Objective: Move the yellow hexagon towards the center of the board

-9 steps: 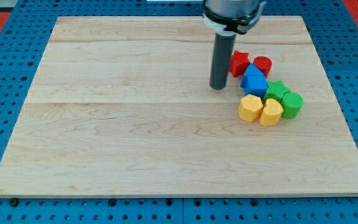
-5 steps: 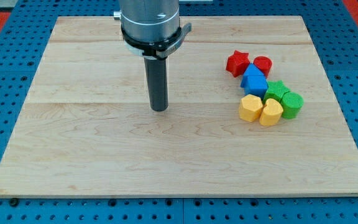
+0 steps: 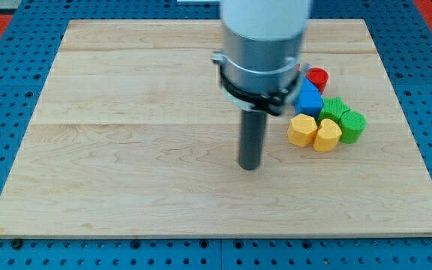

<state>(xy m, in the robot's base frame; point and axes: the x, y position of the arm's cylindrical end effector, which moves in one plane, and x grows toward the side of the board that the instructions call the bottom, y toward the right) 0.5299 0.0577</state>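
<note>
My tip point(image 3: 250, 166) rests on counter point(image 3: 126, 187), at view's left of block cluster, near but apart from yellow hexagon point(image 3: 301, 130); no jaws on this rig, rod only. Yellow hexagon sits right of board centre, touching yellow heart-like block point(image 3: 326, 136); green blocks point(image 3: 343, 118) behind; blue block point(image 3: 308, 96) and red cylinder point(image 3: 317, 76) farther. Judgement: tip stands on wrong side; circle round to hexagon's right, between it and neighbour, then push leftward slowly.
</note>
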